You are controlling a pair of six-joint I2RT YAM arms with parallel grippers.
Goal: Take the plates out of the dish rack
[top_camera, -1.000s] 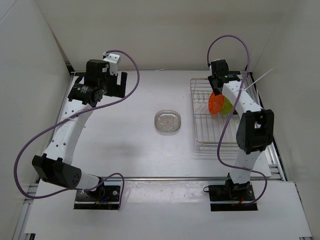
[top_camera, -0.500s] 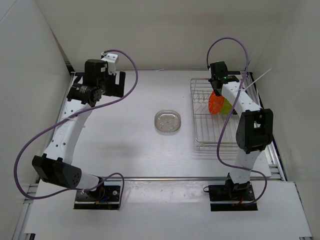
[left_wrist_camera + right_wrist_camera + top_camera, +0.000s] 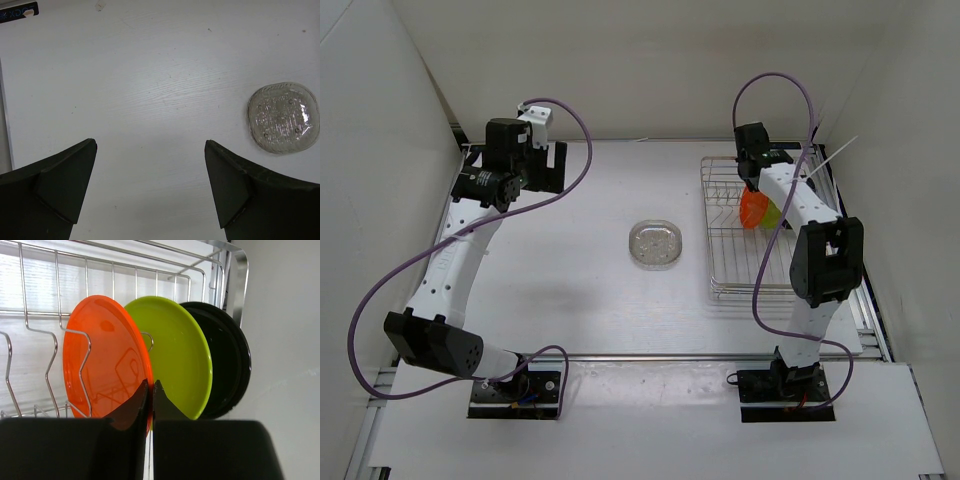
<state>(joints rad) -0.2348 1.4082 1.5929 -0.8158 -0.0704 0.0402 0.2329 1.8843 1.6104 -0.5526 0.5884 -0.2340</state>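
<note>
Fingers (image 3: 131, 407) of the right gripper (image 3: 150, 390) pinch the rim of the orange plate (image 3: 100, 350), upright in the dish rack (image 3: 235, 280) beside the lime green plate (image 3: 180, 355). Lift it straight up, clear of the bars. Well left of the rack, the left gripper (image 3: 150, 142) hangs spread.

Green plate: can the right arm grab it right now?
Probably not yet. The right gripper has its jaws shut on the orange plate, which stands right beside the lime green plate in the dish rack.
</note>
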